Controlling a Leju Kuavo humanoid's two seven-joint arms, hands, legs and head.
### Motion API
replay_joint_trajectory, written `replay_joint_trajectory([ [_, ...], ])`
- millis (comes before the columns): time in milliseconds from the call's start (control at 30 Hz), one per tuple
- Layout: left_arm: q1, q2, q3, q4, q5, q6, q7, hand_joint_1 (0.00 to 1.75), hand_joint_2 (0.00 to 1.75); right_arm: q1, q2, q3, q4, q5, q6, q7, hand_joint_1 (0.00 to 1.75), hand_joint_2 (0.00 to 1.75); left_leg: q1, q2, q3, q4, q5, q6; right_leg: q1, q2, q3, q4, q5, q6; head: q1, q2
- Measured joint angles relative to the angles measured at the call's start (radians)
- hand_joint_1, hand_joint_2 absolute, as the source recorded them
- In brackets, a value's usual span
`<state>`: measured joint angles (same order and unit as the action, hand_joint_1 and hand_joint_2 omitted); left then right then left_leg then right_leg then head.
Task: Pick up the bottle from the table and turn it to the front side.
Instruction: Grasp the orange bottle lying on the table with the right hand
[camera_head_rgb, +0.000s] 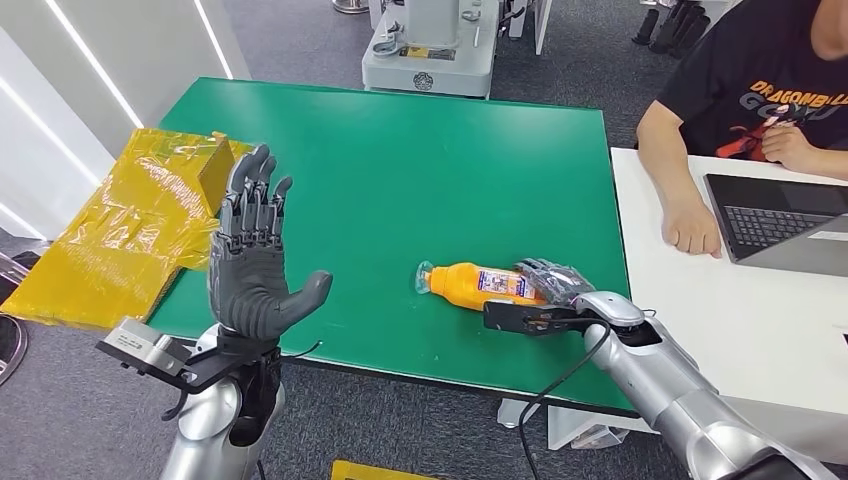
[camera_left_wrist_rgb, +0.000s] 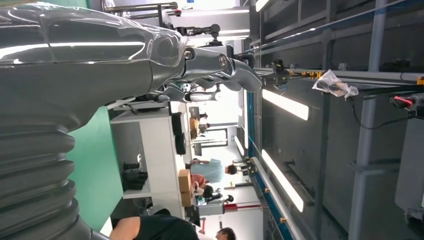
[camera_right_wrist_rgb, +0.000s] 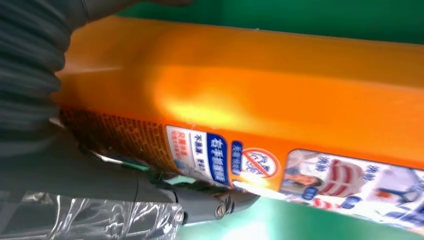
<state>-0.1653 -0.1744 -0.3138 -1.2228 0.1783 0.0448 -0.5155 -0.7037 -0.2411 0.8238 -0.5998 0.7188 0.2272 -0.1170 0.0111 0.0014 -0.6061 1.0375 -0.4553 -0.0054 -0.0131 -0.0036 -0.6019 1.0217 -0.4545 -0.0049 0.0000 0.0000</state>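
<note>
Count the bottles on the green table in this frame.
1. The orange bottle lies on its side near the green table's right front edge, with the right hand closed around its base end. The yellow bags could hide others.

The left hand (camera_left_wrist_rgb: 150, 55) reaches out with its fingers (camera_left_wrist_rgb: 235, 67) straight and spread, holding nothing. Beside it lies a strip of the green table (camera_left_wrist_rgb: 97, 165). Beyond stand white desks (camera_left_wrist_rgb: 150, 160), seated people (camera_left_wrist_rgb: 212, 172) and long ceiling lights (camera_left_wrist_rgb: 285, 102).
</note>
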Motion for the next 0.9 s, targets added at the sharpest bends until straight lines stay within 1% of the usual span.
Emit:
replay_joint_trajectory([
  [233,0.002,0.003,-0.001,0.002,-0.006,-0.001,0.009,0.0,1.75,0.01,-0.018,0.01,0.003,0.004,-0.008,0.051,0.0,1.75,0.0,0.0,0.002,0.0,0.0,0.0,0.0,0.0,0.003,-0.001,0.0,0.0,0.0,0.0],
  [433,0.006,0.002,-0.001,0.002,-0.016,-0.008,0.016,0.0,1.75,0.031,-0.041,0.01,-0.038,0.031,-0.01,0.104,0.0,1.75,0.0,0.0,0.003,0.001,0.0,0.0,0.0,0.0,0.004,-0.002,0.0,0.001,0.0,0.0],
  [567,0.007,0.002,-0.001,0.002,-0.019,-0.01,0.018,0.0,1.75,0.045,-0.055,0.01,-0.069,0.042,-0.012,0.122,0.0,1.75,0.0,0.0,0.003,0.001,0.0,0.0,0.0,0.0,0.004,-0.002,0.0,0.001,0.0,0.0],
  [700,0.007,0.002,-0.001,0.002,-0.023,-0.014,0.018,0.0,1.75,0.061,-0.071,0.01,-0.096,0.052,-0.017,0.125,1.74,1.75,0.0,0.0,0.003,0.001,0.0,0.0,0.0,0.0,0.004,-0.002,0.0,0.001,0.0,0.0],
  [867,0.007,0.002,-0.001,0.002,-0.023,-0.015,0.018,0.0,1.75,0.067,-0.075,0.01,-0.103,0.056,-0.022,0.124,1.75,1.75,0.0,0.0,0.003,0.001,0.0,0.0,0.0,0.0,0.004,-0.002,0.0,0.001,0.0,0.0],
  [900,0.007,0.002,-0.001,0.002,-0.024,-0.018,0.018,0.0,1.75,0.08,-0.079,0.005,-0.114,0.058,-0.037,0.123,1.75,1.75,0.0,0.0,0.003,0.001,0.0,0.0,0.0,0.0,0.005,-0.002,0.0,0.001,0.0,0.0],
])
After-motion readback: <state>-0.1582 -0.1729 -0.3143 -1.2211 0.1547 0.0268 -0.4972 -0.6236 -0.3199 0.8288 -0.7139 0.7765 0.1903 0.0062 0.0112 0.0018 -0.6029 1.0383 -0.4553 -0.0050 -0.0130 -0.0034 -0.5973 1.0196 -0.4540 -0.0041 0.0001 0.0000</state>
